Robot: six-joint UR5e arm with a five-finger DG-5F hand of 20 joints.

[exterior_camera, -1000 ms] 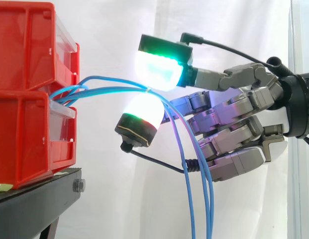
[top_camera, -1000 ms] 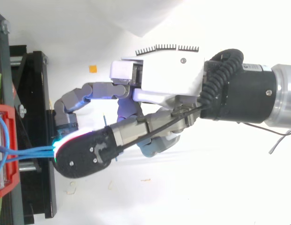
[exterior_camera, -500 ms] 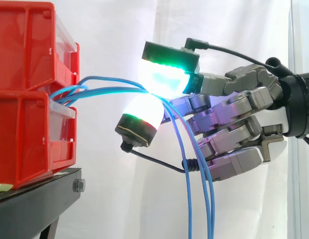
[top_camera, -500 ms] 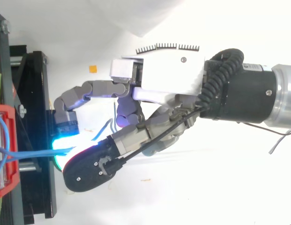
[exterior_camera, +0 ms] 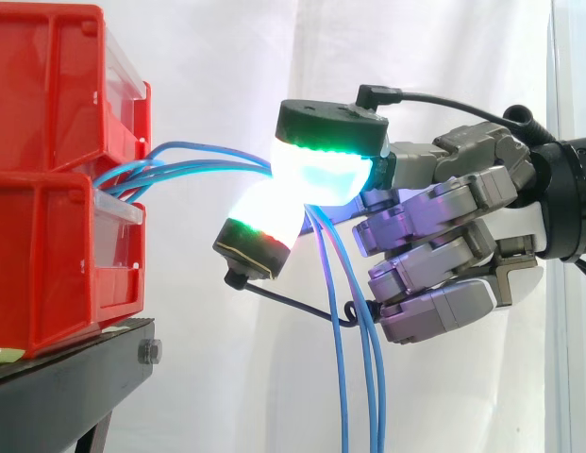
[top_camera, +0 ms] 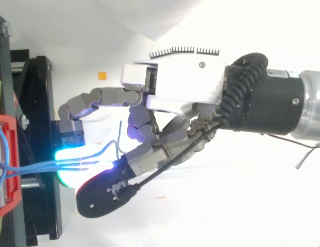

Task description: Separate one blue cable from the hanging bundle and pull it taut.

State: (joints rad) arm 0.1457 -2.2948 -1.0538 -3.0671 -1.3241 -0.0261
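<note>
Since a second ago, the upper pad (exterior_camera: 326, 168) has tipped down, so that its flat black cap lies nearly level. The hanging run of the blue cables (exterior_camera: 217, 164) has swung left, nearer the bins. In the top view the dark-backed lower digit has swung outward, uncovering the strands it hid before.

Hand (exterior_camera: 443, 236): closed in a pinch. The upper pad, glowing cyan with a green rim, meets the lower pad (exterior_camera: 264, 219), a rounded dome glowing white with a green and red edge. The blue cables pass between the two. How many strands are actually clamped cannot be told. The remaining fingers, grey jointed links, are curled in below the pinch and hold nothing. A smooth white shell covers the back of the hand (top_camera: 185, 82) in the top view.

Blue cables: thin, glossy, round in section. They leave the gap between the two stacked red bins (exterior_camera: 47, 94), beside a clear drawer front (exterior_camera: 123, 209). They arch right in loose curves, converge at the pinch, then drop in near-straight lines out of the lower edge of the side view. In the top view the strands (top_camera: 46, 165) run almost parallel from bin to pads.

Surroundings: smooth red plastic bins on a matt black stand (exterior_camera: 75, 363), before a white curtain (exterior_camera: 217, 57) hanging in soft folds.
</note>
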